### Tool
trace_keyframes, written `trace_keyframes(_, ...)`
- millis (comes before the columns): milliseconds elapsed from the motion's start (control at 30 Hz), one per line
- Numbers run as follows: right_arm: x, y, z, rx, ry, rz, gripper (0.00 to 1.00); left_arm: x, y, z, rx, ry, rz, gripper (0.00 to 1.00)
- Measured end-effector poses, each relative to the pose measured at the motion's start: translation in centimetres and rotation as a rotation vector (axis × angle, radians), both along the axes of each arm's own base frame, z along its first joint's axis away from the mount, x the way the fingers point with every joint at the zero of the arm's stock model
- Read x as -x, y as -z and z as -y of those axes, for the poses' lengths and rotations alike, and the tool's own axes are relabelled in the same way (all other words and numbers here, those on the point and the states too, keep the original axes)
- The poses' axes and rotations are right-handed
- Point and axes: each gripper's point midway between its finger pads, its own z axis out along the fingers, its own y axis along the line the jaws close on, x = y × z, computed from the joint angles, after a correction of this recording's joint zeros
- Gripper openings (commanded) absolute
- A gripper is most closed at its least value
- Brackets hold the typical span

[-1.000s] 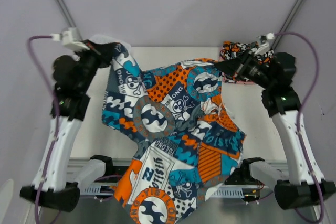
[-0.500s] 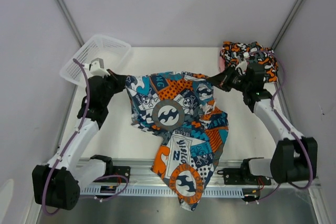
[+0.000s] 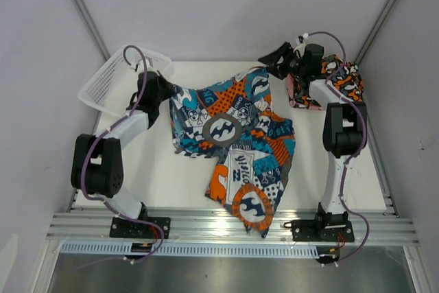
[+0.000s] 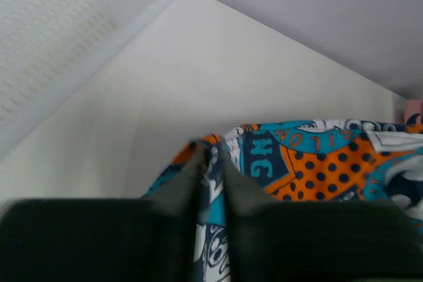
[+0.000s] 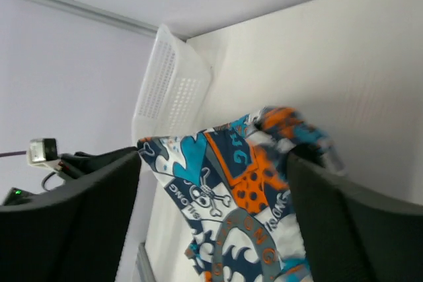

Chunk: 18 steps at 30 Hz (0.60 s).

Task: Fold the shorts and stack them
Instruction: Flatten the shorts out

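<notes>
The teal-navy shorts [image 3: 233, 142] lie spread on the table, one leg reaching the near edge. My left gripper [image 3: 163, 94] is at their far left corner, shut on that corner of fabric [image 4: 211, 176]. My right gripper [image 3: 274, 56] hovers open at the far right corner [image 5: 297, 133], with the fabric still between its fingers. At the back right sit the black shorts with orange-white blotches [image 3: 336, 80]. A sliver of the pink shorts [image 3: 291, 91] shows under them.
A white mesh basket [image 3: 113, 77] stands tilted at the back left corner, just behind my left gripper; it also shows in the left wrist view [image 4: 66, 24]. Bare table [image 3: 158, 176] lies to the left of the shorts, and the metal rail [image 3: 206, 221] runs along the near edge.
Both arms came down and laid the teal-navy shorts down on the table. The right gripper opened and let go of its corner; the left still pinches its corner.
</notes>
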Motion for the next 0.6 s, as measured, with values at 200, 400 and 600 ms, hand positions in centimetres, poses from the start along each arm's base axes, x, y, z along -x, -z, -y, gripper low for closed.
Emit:
trace_keyframes(200, -3.4, 2.5, 2.0, 0.036, 0.053, -0.005, 0.99, -1.7, -1.4, -0.7, -0.04, -0.052, -0.042, 0.99)
trace_keyframes(400, -0.8, 2.8, 6.4, 0.156, 0.129, -0.055, 0.99, 3.3, -4.6, 0.5, -0.084, -0.02, -0.032, 0.99)
trace_keyframes(600, 7.0, 2.0, 12.3, 0.265, 0.276, -0.124, 0.75, 11.5, -10.8, 10.6, -0.106, 0.265, 0.127, 0.99)
